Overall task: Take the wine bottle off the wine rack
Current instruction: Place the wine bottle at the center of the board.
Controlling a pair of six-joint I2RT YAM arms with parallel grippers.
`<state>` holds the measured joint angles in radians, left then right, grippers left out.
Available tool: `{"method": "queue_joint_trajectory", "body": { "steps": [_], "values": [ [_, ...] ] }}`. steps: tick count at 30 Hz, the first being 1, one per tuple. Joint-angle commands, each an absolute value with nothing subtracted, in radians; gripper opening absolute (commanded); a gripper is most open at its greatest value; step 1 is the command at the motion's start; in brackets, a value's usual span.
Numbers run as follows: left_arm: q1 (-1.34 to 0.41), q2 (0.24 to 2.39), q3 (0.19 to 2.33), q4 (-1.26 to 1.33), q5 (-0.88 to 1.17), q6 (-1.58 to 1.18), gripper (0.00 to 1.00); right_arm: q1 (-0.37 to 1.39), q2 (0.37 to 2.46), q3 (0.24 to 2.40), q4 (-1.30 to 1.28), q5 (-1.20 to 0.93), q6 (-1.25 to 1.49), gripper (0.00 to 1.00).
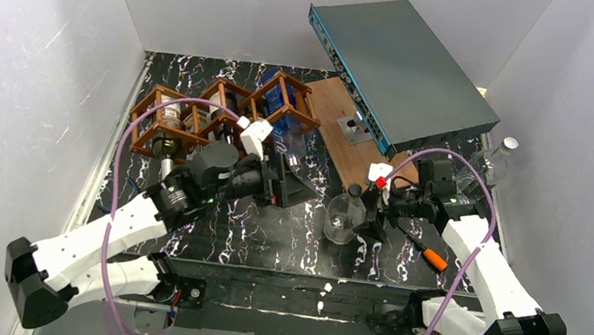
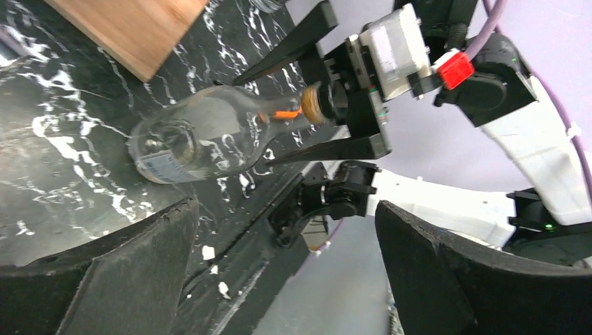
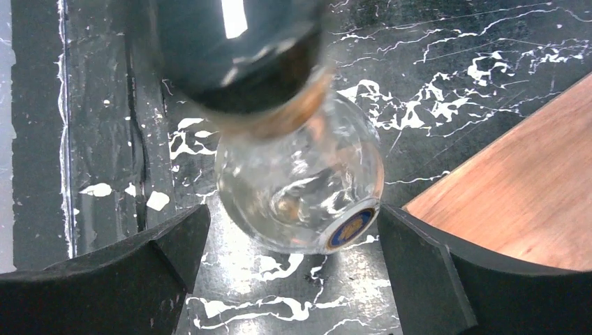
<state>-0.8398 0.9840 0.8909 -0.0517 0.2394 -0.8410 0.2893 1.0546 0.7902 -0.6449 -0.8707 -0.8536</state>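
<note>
Starting with the black marbled table, we see the wooden lattice rack back-left, bottles lying in its cells. A clear, round glass bottle stands mid-table, off the rack. Our right gripper straddles it, spread wide, not touching; the left gripper gapes empty nearby.

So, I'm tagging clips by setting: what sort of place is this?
Probably a lab test cell, not a home: white panel walls box in a marbled table, two robot arms are bolted at its edge, with props like a wine rack.
</note>
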Motion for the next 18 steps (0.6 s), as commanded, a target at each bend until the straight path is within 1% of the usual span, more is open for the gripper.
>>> {"method": "queue_joint_trajectory", "body": {
  "steps": [1, 6, 16, 18],
  "values": [
    [-0.845, 0.859, 0.794, -0.019, 0.083, -0.793, 0.96, 0.287, 1.057, 0.866, -0.718, -0.874, -0.896, 0.98],
    [-0.847, 0.761, 0.734, -0.027, 0.046, -0.799, 0.96, 0.287, 1.068, 0.895, -0.700, -0.870, -0.841, 0.98],
    [-0.848, 0.680, 0.749, -0.139, 0.014, -0.735, 0.97, 0.285, 1.080, 0.995, -0.765, -0.920, -0.822, 0.98],
    [-0.848, 0.669, 0.750, -0.161, -0.028, -0.735, 0.98, 0.285, 1.086, 1.024, -0.778, -0.939, -0.820, 0.98]
  ]
}}
